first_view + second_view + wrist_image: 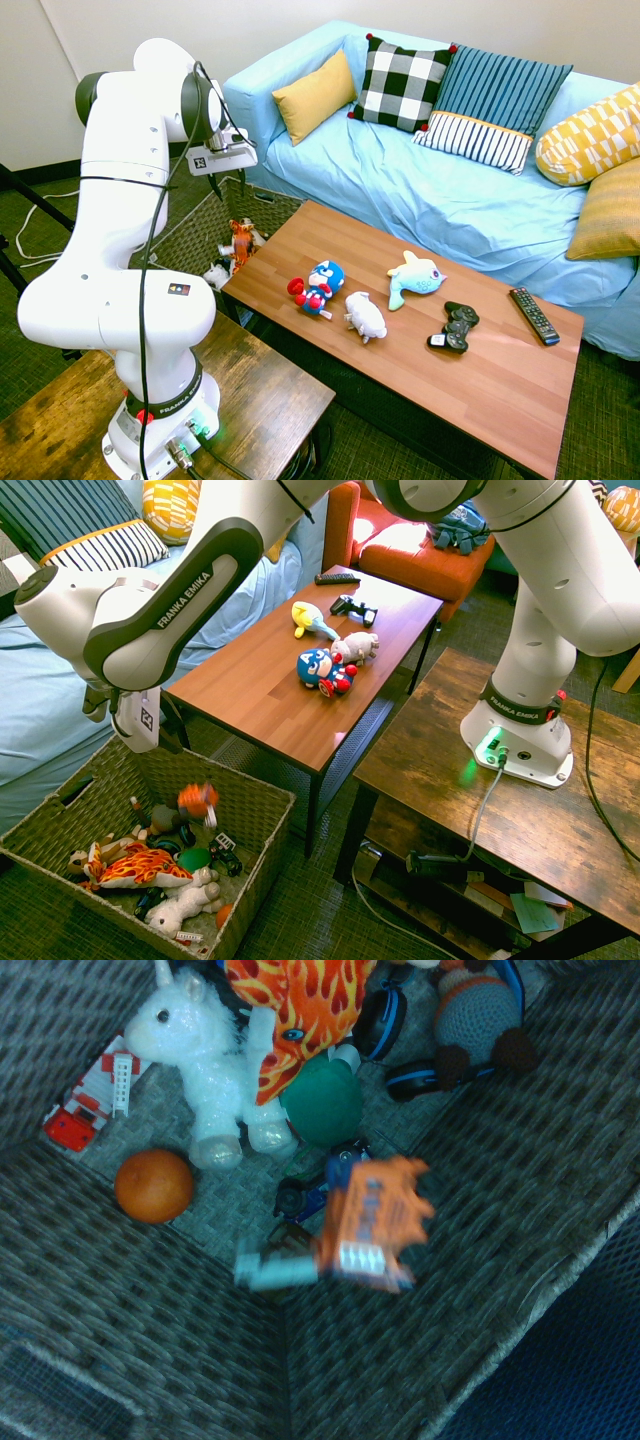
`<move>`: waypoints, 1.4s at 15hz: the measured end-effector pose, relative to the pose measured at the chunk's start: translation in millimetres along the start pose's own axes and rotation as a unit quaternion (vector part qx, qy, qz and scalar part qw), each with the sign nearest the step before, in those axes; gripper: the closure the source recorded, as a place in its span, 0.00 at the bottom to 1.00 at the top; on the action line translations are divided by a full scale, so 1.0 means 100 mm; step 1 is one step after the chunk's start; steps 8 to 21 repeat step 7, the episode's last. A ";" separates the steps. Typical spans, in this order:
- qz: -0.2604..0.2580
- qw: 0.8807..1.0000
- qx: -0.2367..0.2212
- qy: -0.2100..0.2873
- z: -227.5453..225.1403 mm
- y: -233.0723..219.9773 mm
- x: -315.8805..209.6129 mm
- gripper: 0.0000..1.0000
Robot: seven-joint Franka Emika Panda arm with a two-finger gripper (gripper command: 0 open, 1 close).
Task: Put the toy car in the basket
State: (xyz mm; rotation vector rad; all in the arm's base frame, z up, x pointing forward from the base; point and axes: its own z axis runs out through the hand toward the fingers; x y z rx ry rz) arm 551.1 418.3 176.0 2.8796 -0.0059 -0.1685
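Bright even room light; wrist view dim, bluish, toy car (372, 1222) motion-blurred

1. A reddish-brown wooden coffee table (500, 380) is carrying a blue-and-red plush figure (318, 286), a white plush animal (365, 316), a blue fish plush (413, 278), a black game controller (455, 326) and a black remote (534, 315).
2. A grey-brown woven wicker basket (255, 810) is apparently sitting on green carpet (300, 930).

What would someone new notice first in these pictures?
Probably the orange toy car, blurred in mid-air inside the wicker basket, above a heap of toys that includes a flame-patterned plush and a white plush. The white arm's tool hangs over the basket's far side. Next, the light blue sofa behind the wooden coffee table.
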 end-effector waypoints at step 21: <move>0.148 0.987 0.049 0.046 -0.48 2.57 0.85 0.00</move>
